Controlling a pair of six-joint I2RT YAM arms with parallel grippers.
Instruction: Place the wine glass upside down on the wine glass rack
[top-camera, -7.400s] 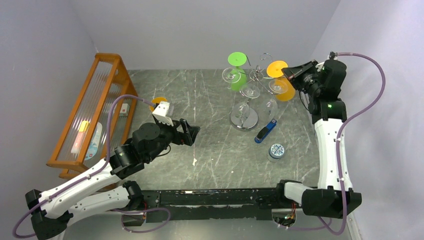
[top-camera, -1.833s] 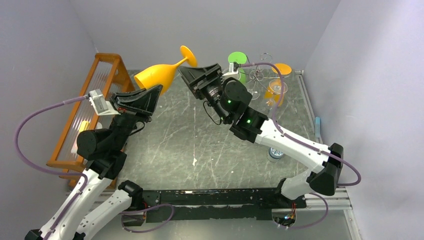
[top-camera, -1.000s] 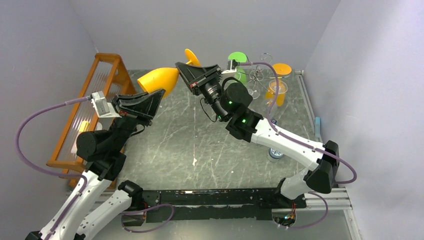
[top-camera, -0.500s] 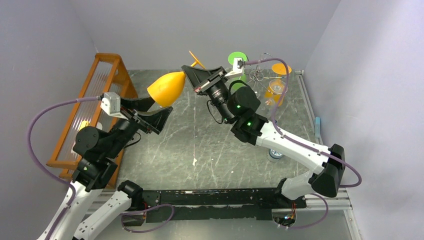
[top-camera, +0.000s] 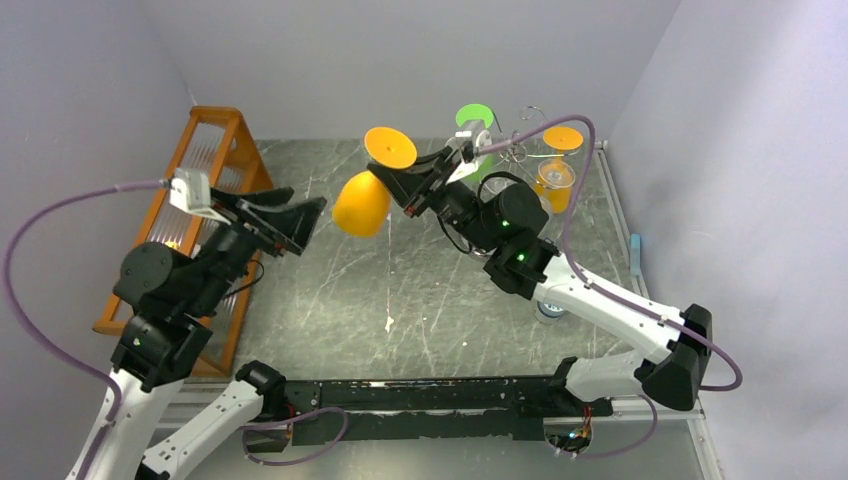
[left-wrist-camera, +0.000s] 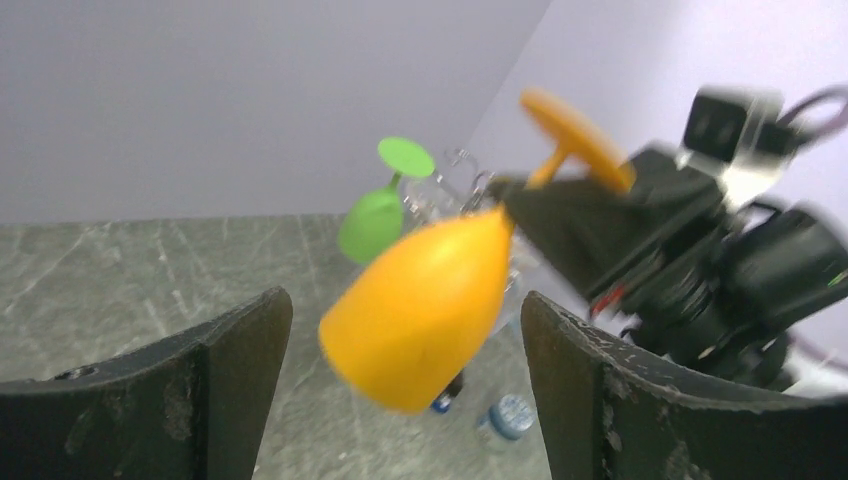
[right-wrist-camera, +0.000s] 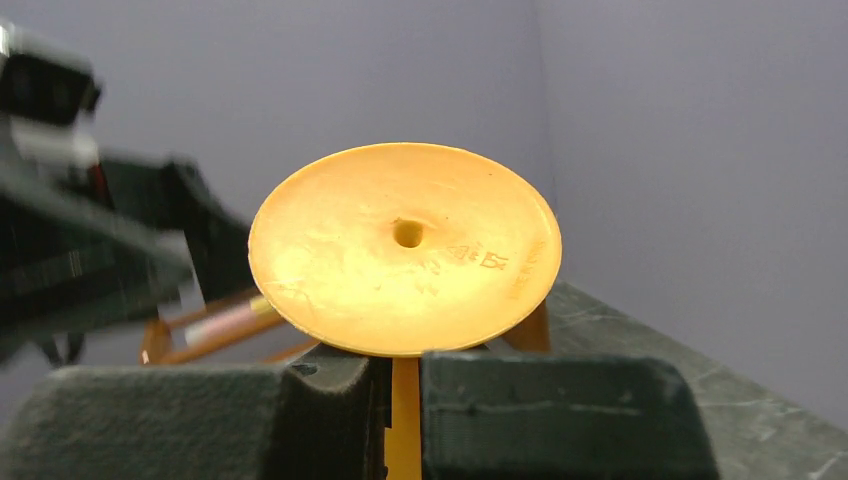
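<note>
Starting nearest, the left gripper (top-camera: 303, 215) is seen spread wide and empty, with the orange wine glass (left-wrist-camera: 425, 300) framed between its fingers (left-wrist-camera: 230, 350) in its wrist view but not touched. The stem is pinched tight by the right gripper (right-wrist-camera: 400, 395), foot up and bowl tipped down over the table (top-camera: 400, 290); from the right wrist only a strip of the stem and the round foot are shown, the bowl being hidden under it. Farther back, the wine glass rack (top-camera: 515, 150) is partly covered by the right arm (top-camera: 600, 300) from above and blurred from the left wrist.
</note>
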